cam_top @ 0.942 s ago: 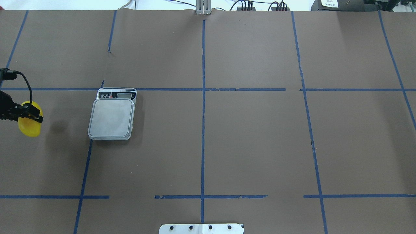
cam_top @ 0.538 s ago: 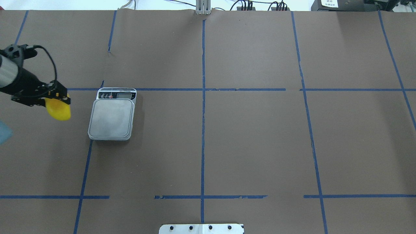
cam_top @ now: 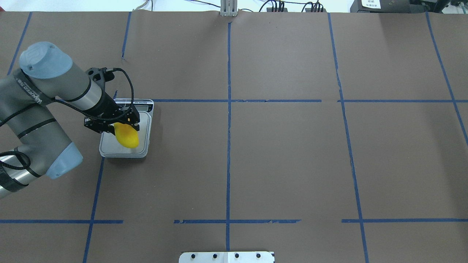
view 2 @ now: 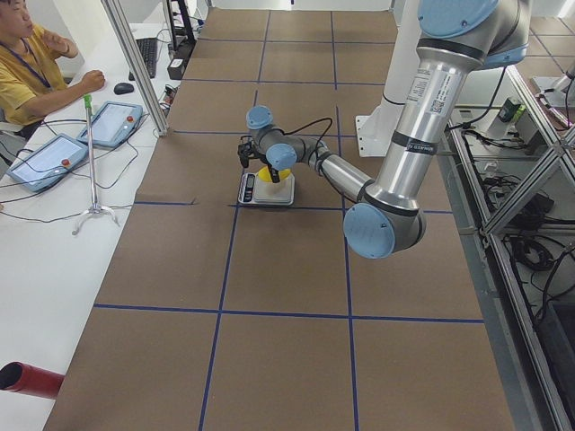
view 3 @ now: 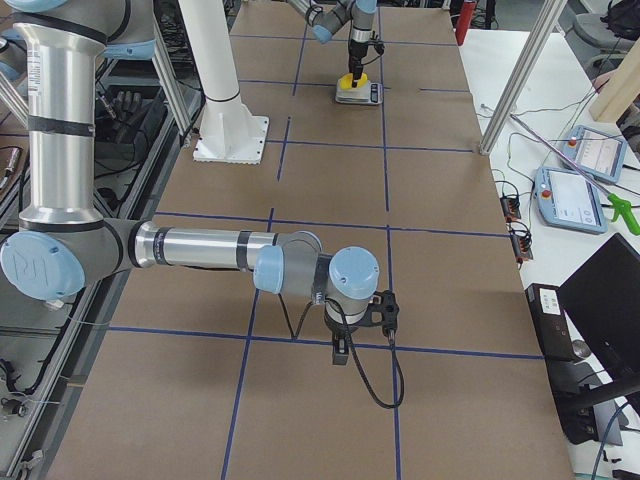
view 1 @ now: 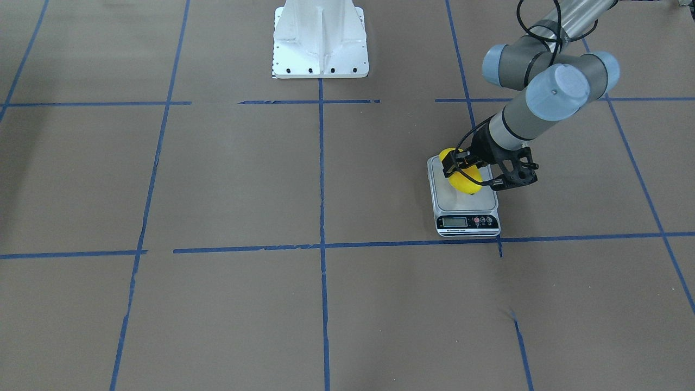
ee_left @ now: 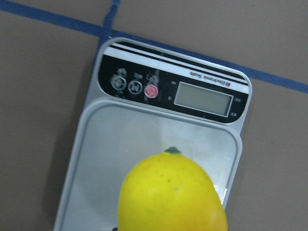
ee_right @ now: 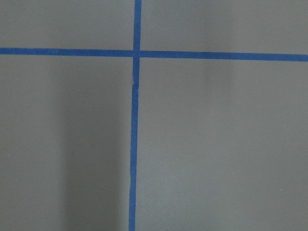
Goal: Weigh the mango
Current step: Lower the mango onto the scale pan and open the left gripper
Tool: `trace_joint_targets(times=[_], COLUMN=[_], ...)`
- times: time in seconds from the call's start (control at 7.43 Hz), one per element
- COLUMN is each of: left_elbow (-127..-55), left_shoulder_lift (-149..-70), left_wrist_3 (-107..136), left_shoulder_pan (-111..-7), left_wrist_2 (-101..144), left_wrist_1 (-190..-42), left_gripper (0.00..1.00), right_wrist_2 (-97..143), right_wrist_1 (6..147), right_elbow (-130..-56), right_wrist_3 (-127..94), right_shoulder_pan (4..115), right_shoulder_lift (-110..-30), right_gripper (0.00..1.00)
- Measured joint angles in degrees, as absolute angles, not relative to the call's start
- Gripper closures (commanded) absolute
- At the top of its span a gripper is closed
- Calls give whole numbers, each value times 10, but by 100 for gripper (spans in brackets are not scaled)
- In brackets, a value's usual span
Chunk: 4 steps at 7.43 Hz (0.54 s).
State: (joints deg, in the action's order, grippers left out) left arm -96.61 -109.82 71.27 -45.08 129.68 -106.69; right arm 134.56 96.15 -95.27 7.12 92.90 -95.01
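The mango [cam_top: 128,137] is bright yellow and glossy. My left gripper [cam_top: 122,127] is shut on its upper end and holds it over the platform of the silver scale [cam_top: 143,148], left of the table's middle. I cannot tell whether the mango touches the platform. In the front view the mango [view 1: 466,178] hangs over the scale [view 1: 467,209]. The left wrist view shows the mango [ee_left: 171,192] low in front of the scale's display [ee_left: 203,98]. My right gripper [view 3: 360,322] shows only in the right side view, low over bare table; I cannot tell whether it is open or shut.
The table is covered in brown paper with a grid of blue tape lines [cam_top: 228,109]. The white robot base [view 1: 320,38] stands at the robot's edge. A seated operator [view 2: 27,63], tablets and a small stand [view 2: 92,171] are beyond the far edge.
My left arm has swung to the right with the mango, from the table's left edge to over the scale. The scale has not moved.
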Motion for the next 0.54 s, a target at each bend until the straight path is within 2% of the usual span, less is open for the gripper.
trace_joint_targets(times=[0.54], left_elbow=[-970], left_shoulder_lift=[-1081], left_wrist_3=[708], left_shoulder_pan=[-451], left_wrist_2=[1282], left_wrist_1=[-1065], left_gripper=[100], right_wrist_2=[1346], right_wrist_1=[962], right_elbow=[-953], right_wrist_3=[71], right_shoulder_pan=[929], right_shoulder_lift=[-950], right_gripper=[0])
